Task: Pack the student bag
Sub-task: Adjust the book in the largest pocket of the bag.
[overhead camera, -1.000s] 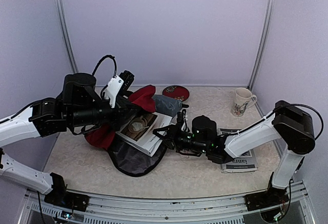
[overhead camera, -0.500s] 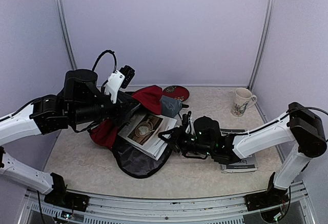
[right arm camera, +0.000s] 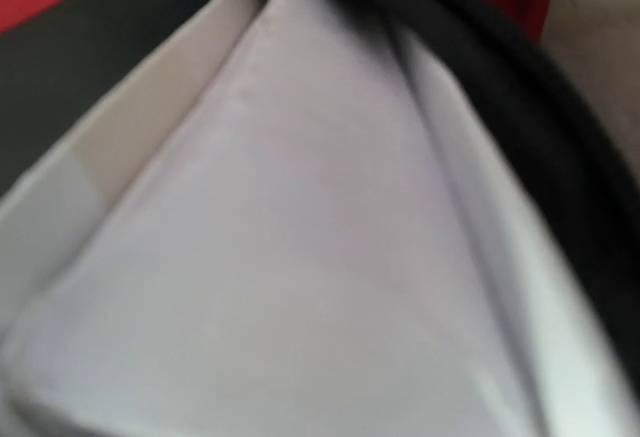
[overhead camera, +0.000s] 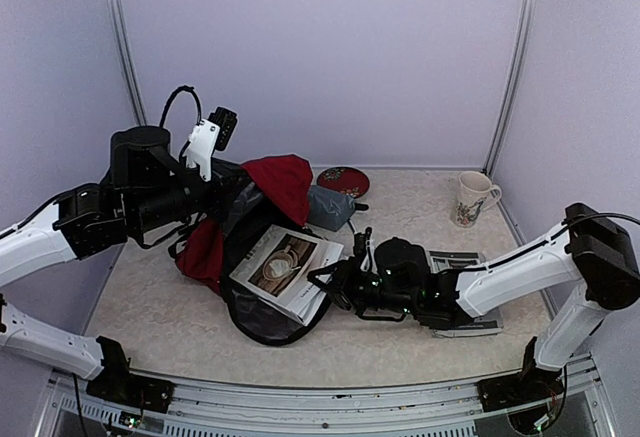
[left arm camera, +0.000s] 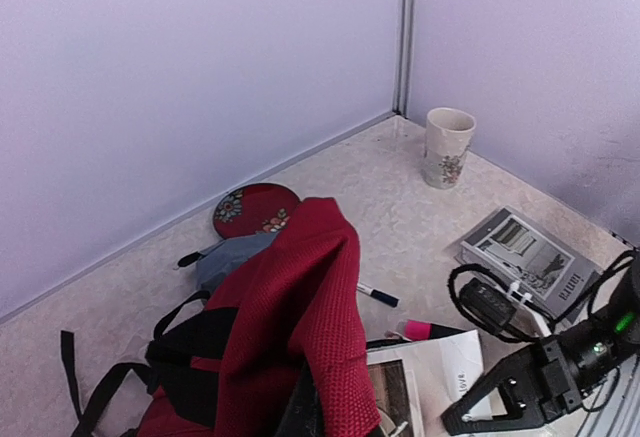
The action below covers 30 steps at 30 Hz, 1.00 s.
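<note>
Left gripper [overhead camera: 238, 185] pinches the bag's [overhead camera: 283, 179] red top, holding it raised at table left. Right gripper [overhead camera: 322, 279] meets the book [overhead camera: 285, 269] lying on the bag's open mouth; whether it grips is unclear.

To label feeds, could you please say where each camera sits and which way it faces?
Top external: above, behind the bases, facing down at the table; left arm, right arm show.
Left wrist: high, facing over the student bag toward the mug; right gripper shows.
Right wrist: against the booklet; fingers unseen.
Shared: top and left wrist, mug.
</note>
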Motion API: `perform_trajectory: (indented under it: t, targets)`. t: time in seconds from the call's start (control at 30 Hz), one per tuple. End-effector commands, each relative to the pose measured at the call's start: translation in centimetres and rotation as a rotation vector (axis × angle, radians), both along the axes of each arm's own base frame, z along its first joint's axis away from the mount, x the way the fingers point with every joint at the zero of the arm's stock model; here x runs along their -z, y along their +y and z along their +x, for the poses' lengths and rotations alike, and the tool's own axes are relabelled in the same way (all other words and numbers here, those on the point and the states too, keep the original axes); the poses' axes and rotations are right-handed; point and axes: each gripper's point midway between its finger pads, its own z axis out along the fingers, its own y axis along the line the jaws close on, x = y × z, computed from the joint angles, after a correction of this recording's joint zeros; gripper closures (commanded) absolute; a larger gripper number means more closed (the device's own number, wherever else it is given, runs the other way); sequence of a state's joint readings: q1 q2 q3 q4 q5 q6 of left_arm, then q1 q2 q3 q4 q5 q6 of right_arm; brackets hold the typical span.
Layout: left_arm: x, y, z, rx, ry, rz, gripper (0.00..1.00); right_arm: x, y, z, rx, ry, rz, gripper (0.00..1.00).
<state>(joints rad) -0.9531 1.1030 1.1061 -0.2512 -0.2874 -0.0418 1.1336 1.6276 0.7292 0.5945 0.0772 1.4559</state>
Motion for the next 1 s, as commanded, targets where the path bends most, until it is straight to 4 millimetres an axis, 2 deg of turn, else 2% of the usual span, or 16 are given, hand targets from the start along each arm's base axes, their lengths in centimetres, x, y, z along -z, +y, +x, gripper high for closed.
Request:
perform_trajectory:
  t: [0.0,0.17,0.3,0.4,0.47,0.57,0.63,0.7,0.73,0.8,0.87,0.9,0.97]
  targets:
    - [-5.4,-2.0,-3.5,0.168,-0.098,-0.191,1.00,1.1,0.3,1.5,0.043,0.004,-0.007,0.86]
    - [-5.2,-4.9,-7.0,0.294,-0.083,-0.174,1.00,-1.2,2.5,4.7,0.062,-0.066,0.007,0.86]
    - [-5.6,-6.9,-9.8,0.426,-0.077,-0.198,1.00,-1.9,3.4,7.0,0.114,-0.104,-0.006,0.85]
    - [-4.8,-8.7,-11.4,0.510,-0.059,-0.164,1.00,-1.5,4.4,8.5,0.142,-0.131,-0.081,0.83]
    - [-4.7,-9.0,-11.7,0.522,-0.055,-0.165,1.00,-1.0,5.2,9.1,0.142,-0.135,-0.093,0.81]
    - [-4.9,-8.2,-10.7,0.450,-0.068,-0.160,1.00,0.6,6.1,9.4,0.124,-0.113,-0.116,0.78]
    - [-4.9,-7.0,-9.5,0.365,-0.079,-0.149,1.00,1.5,6.9,9.3,0.080,-0.103,-0.124,0.72]
    - [-4.7,-5.9,-8.7,0.309,-0.080,-0.138,1.00,2.3,7.9,9.0,0.005,-0.103,-0.148,0.60]
    - [-4.4,-5.2,-8.2,0.273,-0.077,-0.130,1.00,2.3,8.4,8.6,-0.043,-0.116,-0.156,0.50]
    - [-3.5,-3.7,-6.5,0.182,-0.061,-0.107,1.00,1.9,9.1,7.7,-0.124,-0.148,-0.177,0.38]
    - [-2.5,-2.2,-4.9,0.108,-0.031,-0.093,1.00,1.2,9.1,6.7,-0.181,-0.187,-0.216,0.18]
    - [-2.0,-1.4,-4.2,0.079,-0.016,-0.091,1.00,0.7,8.8,6.3,-0.200,-0.208,-0.240,0.11]
    - [-1.1,-0.1,-3.0,0.032,0.005,-0.093,1.00,-0.8,8.2,5.0,-0.251,-0.275,-0.287,0.08]
